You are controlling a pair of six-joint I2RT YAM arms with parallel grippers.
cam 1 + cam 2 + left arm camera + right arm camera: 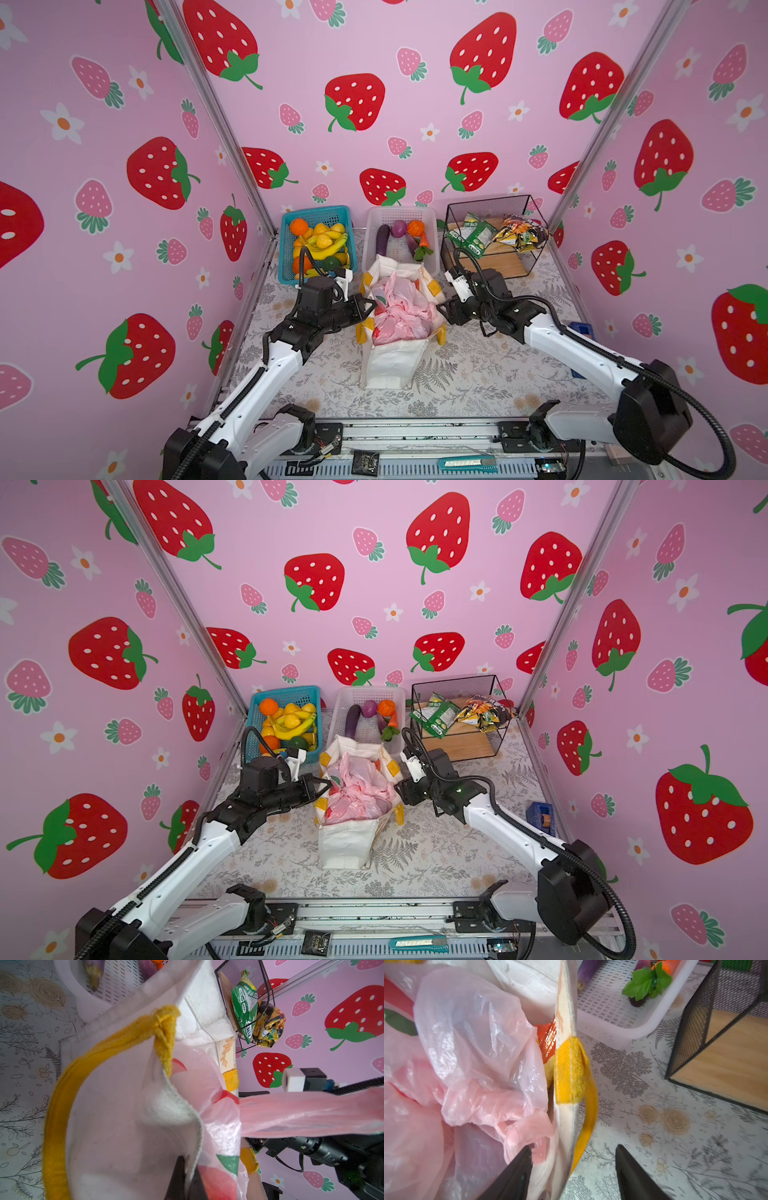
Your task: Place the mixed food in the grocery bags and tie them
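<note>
Left gripper (368,306) clenched on the left rim of the cream canvas tote (390,368), mid-scene, mouth running near–far. Inside it sits the thin translucent pink plastic bag (399,318), crumpled. Right gripper (573,1147) released, jaws straddling the tote's right wall, yellow strap (588,1118) just outside. I judge the right arm nearer that wall.

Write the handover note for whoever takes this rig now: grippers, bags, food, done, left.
Grippers: the left gripper is shut on the rim of the canvas tote. The right gripper is open, jaws astride the tote's opposite wall, one finger inside against the pink bag.
Bags: pink bag crumpled inside the tote, with a red-orange packet beside it.
Not yet bagged: vegetables in the white basket, snack packets in the wire basket.
Left: load the rest and tie both bags; no knot visible.
</note>
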